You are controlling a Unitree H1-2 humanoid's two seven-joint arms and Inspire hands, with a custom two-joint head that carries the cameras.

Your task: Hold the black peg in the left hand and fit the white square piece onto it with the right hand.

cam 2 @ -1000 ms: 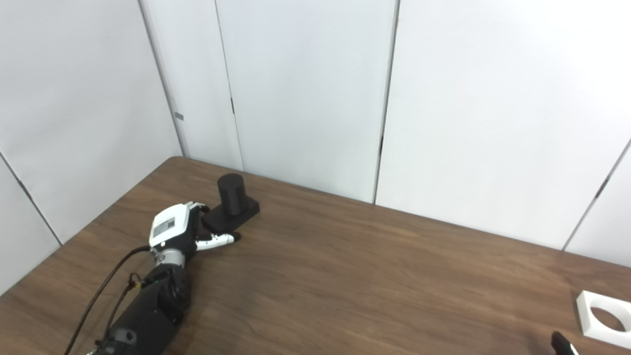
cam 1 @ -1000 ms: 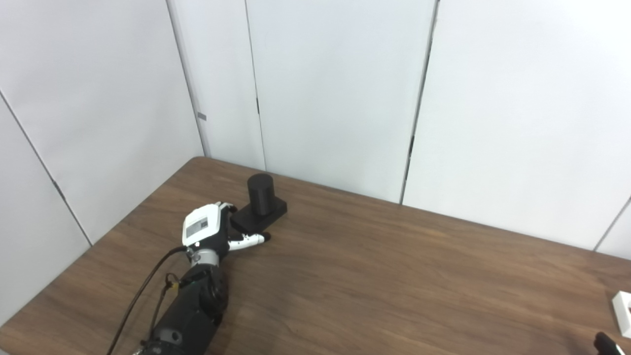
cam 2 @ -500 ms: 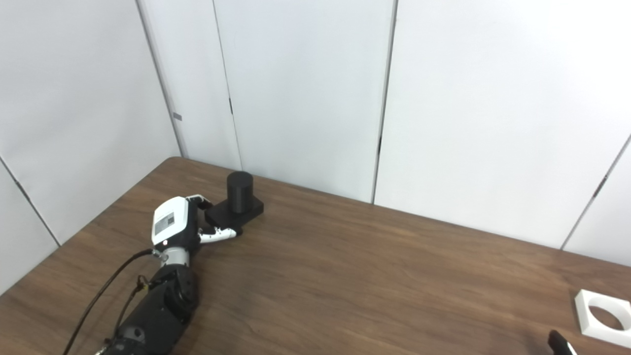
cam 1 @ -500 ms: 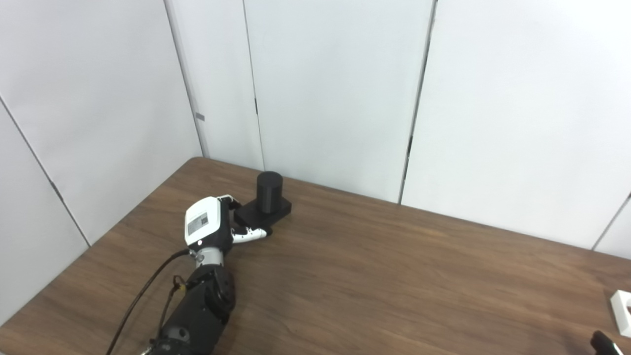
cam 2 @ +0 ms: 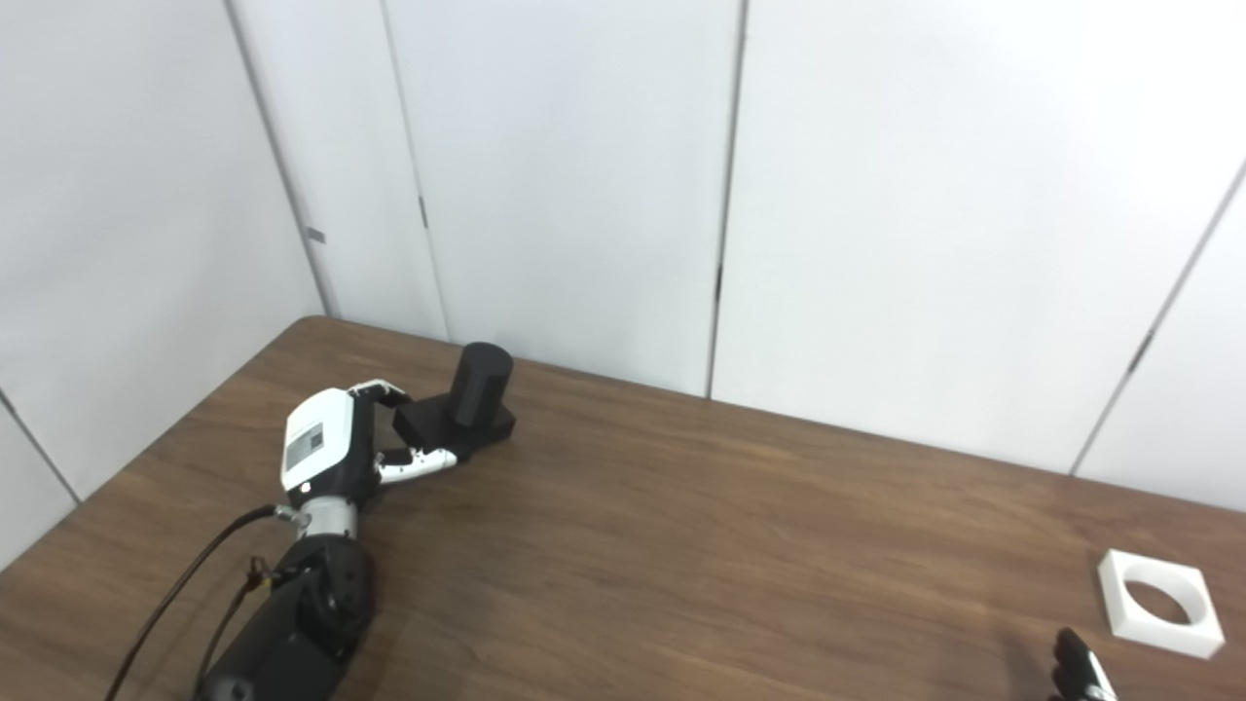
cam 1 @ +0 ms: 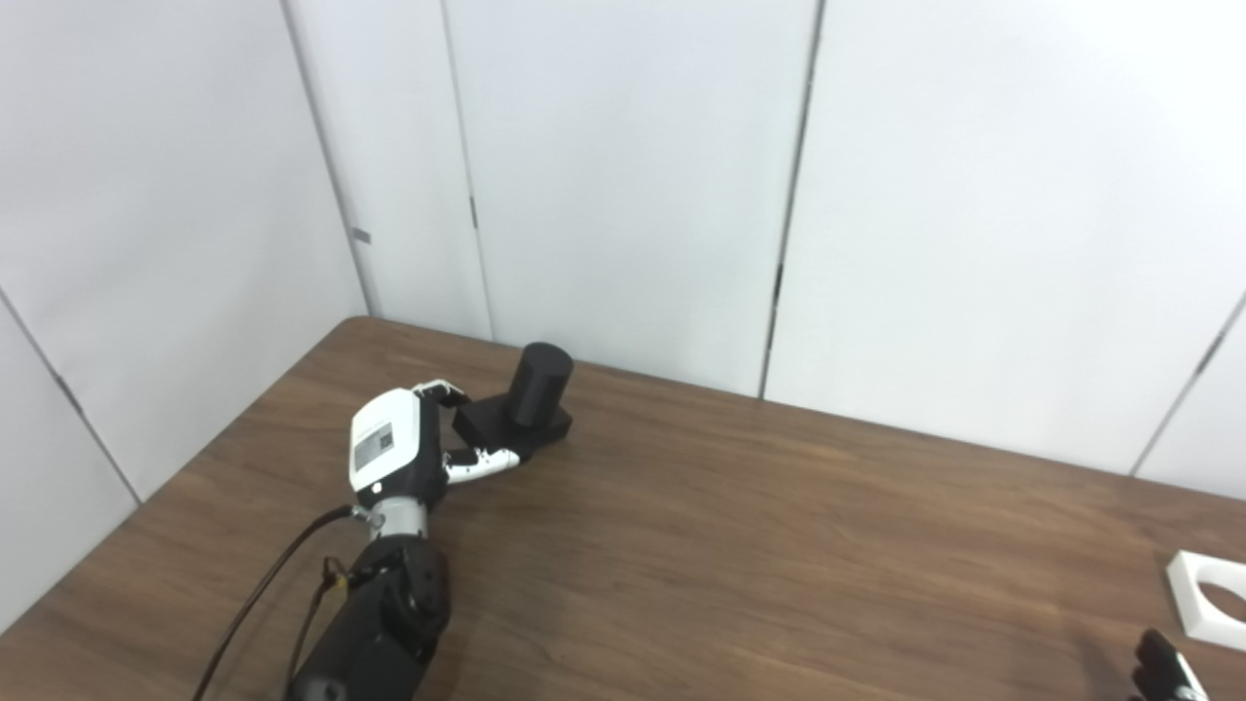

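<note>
Left hand gripping the peg's base; right hand barely in view near the white piece.

We find the left hand point(cam 2: 326, 458) at about 9 o'clock on the wooden table point(cam 2: 681, 545), its fingers point(cam 2: 421, 461) and thumb closed around the square base of the black peg point(cam 2: 465, 401). The peg's cylinder leans slightly toward 1 o'clock, and the base looks lifted at its near edge, though we cannot confirm it is clear of the table. The white square piece point(cam 2: 1158, 604), with its round hole facing up, lies flat at about 4 o'clock, well apart from the peg. Only the dark tips of the right hand point(cam 2: 1079, 667) show at the bottom edge, just beside the piece and not touching it; we cannot tell whether this hand is spread or closed.
</note>
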